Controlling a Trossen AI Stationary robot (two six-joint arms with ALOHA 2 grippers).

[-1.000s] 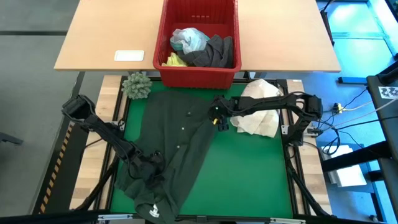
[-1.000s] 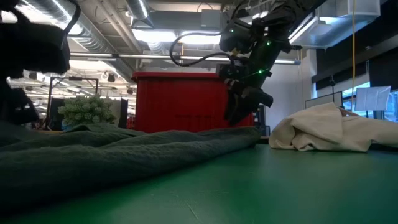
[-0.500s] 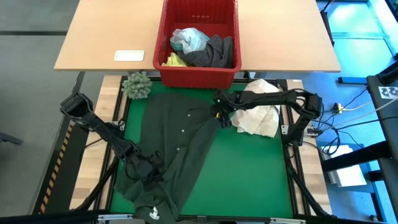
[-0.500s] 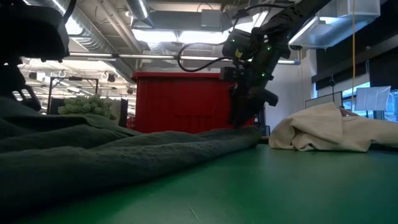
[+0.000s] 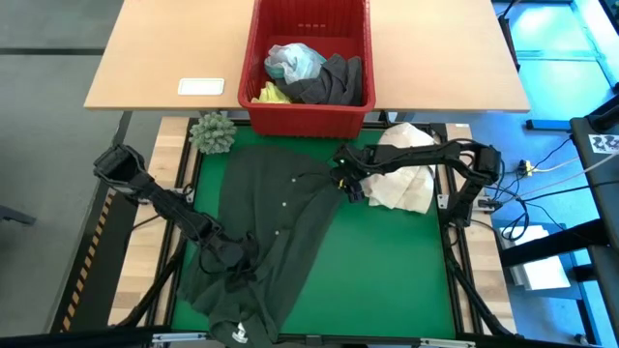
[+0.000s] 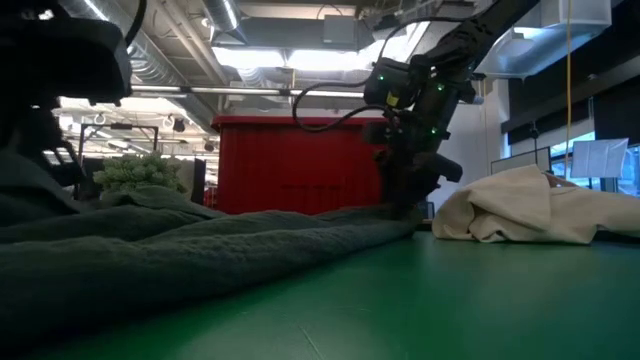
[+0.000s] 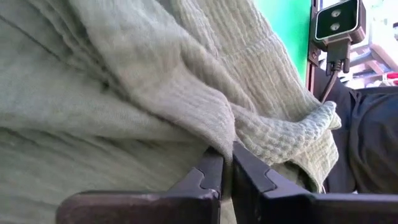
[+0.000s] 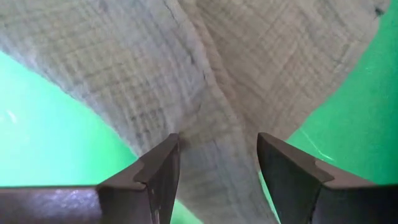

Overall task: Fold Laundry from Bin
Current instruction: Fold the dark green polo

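The dark green garment (image 5: 271, 232) lies spread in front of the red bin (image 5: 309, 108). The left end effector (image 5: 230, 259) pinches its near edge; the right end effector (image 5: 346, 184), unclenched, straddles its far corner for straightening.

No readable text, label or number anywhere (the table's white card looks blank)

A dark green-black shirt (image 5: 276, 232) is lying spread and rumpled across the green mat, buttons showing. The red bin (image 5: 309, 108) is standing on the desk behind it, holding grey (image 5: 329, 82), turquoise-blue (image 5: 293, 61) and yellow (image 5: 269, 94) garments in a heap.
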